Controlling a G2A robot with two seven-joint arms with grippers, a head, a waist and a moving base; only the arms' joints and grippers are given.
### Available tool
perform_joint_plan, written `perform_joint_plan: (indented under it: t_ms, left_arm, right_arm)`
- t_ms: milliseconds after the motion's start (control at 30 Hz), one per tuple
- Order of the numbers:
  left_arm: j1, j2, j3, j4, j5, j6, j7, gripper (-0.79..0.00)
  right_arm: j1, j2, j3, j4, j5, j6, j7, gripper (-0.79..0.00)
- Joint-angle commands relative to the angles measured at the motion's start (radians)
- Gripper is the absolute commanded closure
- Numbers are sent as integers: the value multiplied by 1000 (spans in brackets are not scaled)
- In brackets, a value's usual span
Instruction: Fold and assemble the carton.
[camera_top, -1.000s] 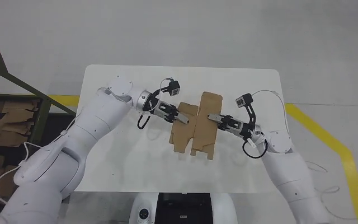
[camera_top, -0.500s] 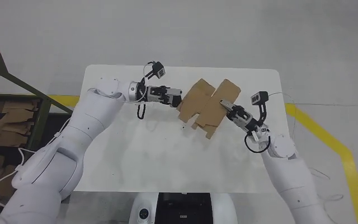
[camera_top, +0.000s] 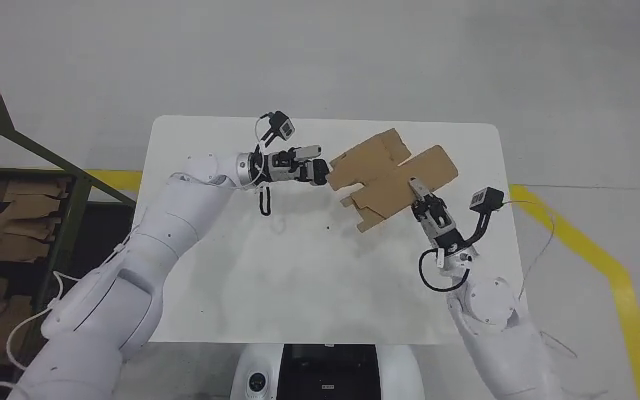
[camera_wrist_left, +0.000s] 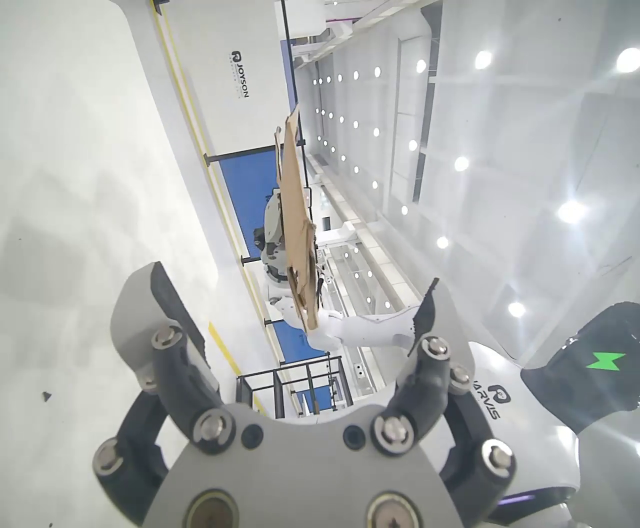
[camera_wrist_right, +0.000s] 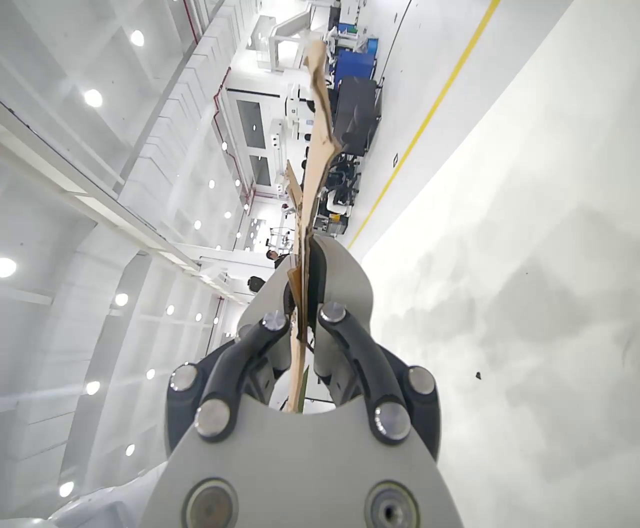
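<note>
One flattened carton (camera_top: 390, 178) aloft over the white table (camera_top: 250, 290), far side, clamped edge-on by right gripper (camera_top: 418, 190); left gripper (camera_top: 318, 172) spread wide alongside. Grey floor (camera_top: 300, 60), yellow line (camera_top: 575, 235) beyond.

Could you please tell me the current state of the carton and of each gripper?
carton: flat, not yet folded, held up off the table.
right gripper: shut on the carton's edge.
left gripper: open, empty, just short of the carton.
</note>
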Motion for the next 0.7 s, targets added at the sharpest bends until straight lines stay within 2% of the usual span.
perform_joint_plan:
  t_ms: [0, 233, 667]
  left_arm:
    - [-1, -8, 0, 4, -4, 2, 2, -785]
    - [7, -30, -3, 10, -18, 30, -2, -785]
    - [15, -51, -43, 8, -29, 53, -26, -785]
  right_arm:
    - [-7, -4, -11, -6, -41, 15, -49, 0]
    - [-11, -18, -45, -4, -133, 46, -175, 0]
    - [17, -38, -81, 39, -208, 61, -259, 0]
